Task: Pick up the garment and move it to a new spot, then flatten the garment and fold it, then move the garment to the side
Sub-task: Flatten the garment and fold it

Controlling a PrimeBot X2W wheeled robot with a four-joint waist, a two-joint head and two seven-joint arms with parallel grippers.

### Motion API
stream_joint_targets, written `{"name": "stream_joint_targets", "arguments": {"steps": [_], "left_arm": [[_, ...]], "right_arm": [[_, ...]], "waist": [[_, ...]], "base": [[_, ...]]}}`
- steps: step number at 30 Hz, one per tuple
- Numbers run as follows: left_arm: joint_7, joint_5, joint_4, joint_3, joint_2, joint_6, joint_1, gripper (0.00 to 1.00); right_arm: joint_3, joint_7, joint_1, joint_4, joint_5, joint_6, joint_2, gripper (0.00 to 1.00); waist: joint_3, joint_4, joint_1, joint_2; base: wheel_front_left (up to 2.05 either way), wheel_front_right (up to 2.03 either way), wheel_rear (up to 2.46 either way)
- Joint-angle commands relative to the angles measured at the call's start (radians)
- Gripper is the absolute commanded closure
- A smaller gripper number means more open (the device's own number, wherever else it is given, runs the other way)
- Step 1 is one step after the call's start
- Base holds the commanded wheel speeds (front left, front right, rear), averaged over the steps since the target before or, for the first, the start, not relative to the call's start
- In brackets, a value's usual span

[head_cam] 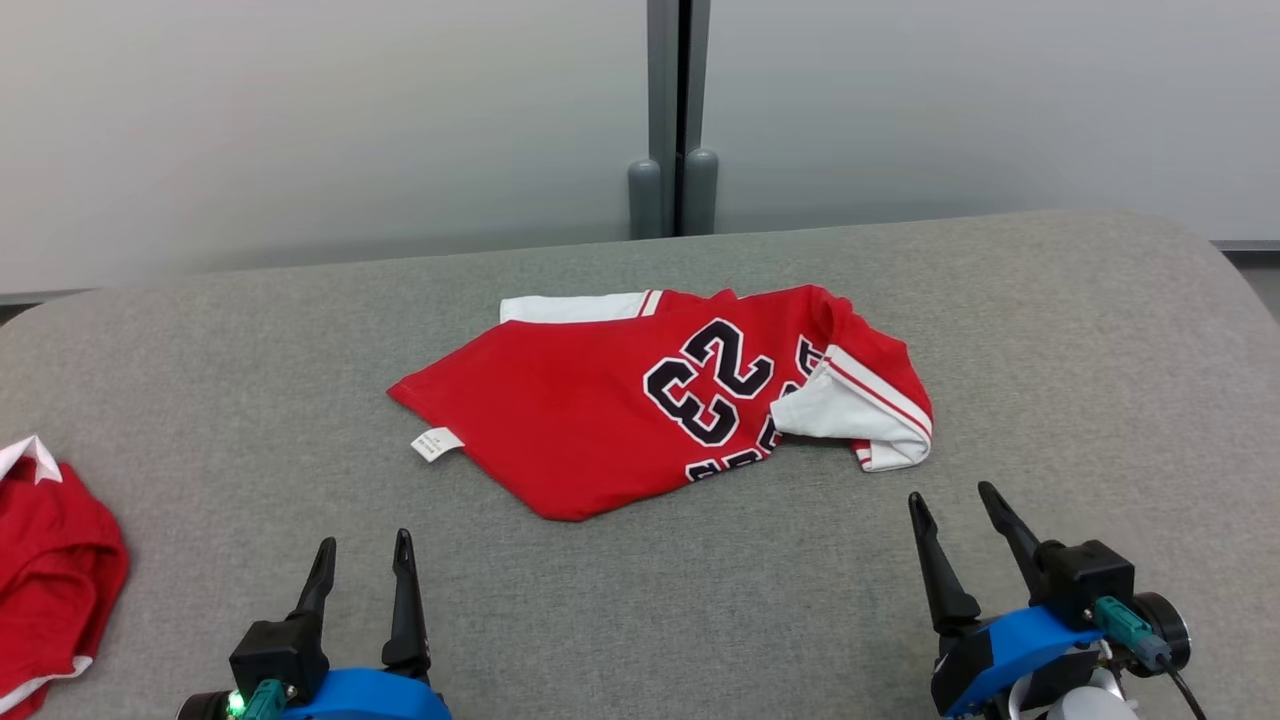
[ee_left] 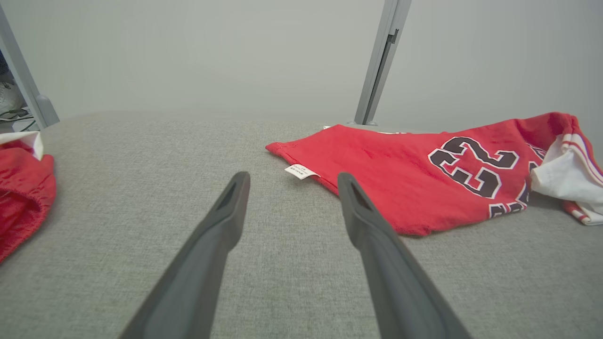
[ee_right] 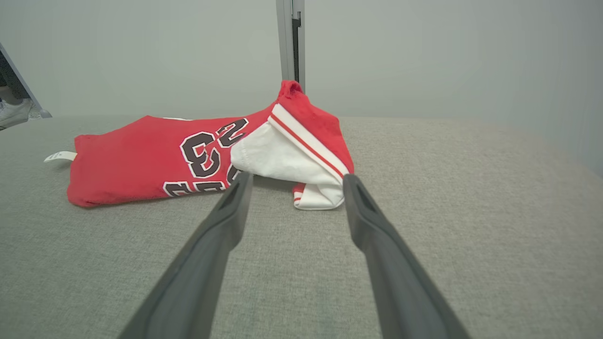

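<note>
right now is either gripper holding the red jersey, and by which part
Nothing is held. The left gripper and right gripper are both open, short of the red jersey.

I see a grey padded table (head_cam: 640,620) running edge to edge. At its left end lies a bunched red cloth (head_cam: 55,570) with white trim. Behind stands a pale wall (head_cam: 300,120), split by a grey post (head_cam: 662,100). A white shoe (ee_right: 14,112) shows beyond the table's left end.
</note>
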Motion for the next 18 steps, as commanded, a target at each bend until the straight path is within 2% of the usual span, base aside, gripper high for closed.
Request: {"name": "stream_joint_targets", "arguments": {"steps": [1,9,18], "left_arm": [[-0.003,0.001,-0.003,-0.009,0.0,-0.003,-0.018,0.0],[-0.003,0.01,-0.001,-0.024,0.0,-0.005,-0.039,0.0],[-0.003,-0.001,-0.012,-0.044,0.0,-0.008,-0.061,0.0]], "right_arm": [[-0.022,-0.005,-0.023,0.019,-0.016,0.0,-0.006,0.0],[-0.065,-0.005,-0.082,0.045,-0.031,0.0,-0.018,0.0],[-0.025,-0.005,-0.129,0.062,-0.03,0.0,-0.008,0.0]], "waist": [[0.026,0.032,0.0,-0.0002],[0.071,0.124,0.0,-0.0002],[0.109,0.193,0.0,-0.0002]], "base": [[0.0,0.0,0.0],[0.0,0.0,0.0],[0.0,0.0,0.0]]}}
